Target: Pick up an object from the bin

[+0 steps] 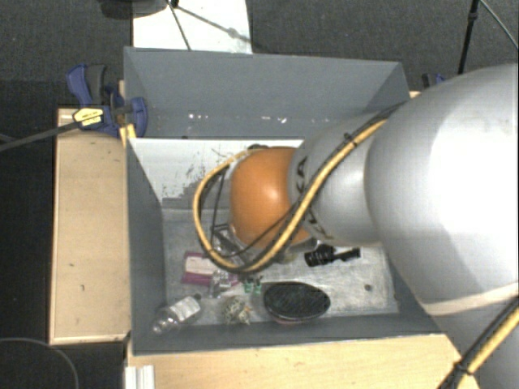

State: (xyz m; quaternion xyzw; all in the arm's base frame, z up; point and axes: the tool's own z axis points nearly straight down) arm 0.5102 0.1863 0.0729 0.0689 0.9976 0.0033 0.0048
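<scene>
Tool (233, 282) hangs low beneath the orange wrist cover (259, 197), open or closed I cannot tell, with the purple-and-pink flat packet (195, 271) just beside it, likely light, thin and slippery, best pinched across its narrow width.

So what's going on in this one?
A KUKA arm reaches into the grey bin from the right. Its claw, under the orange wrist cover, sits low over the bin floor beside a purple and pink item. A dark oval mesh thing, a small black part and a clear crumpled piece lie close by. Whether anything is gripped cannot be told.
</scene>
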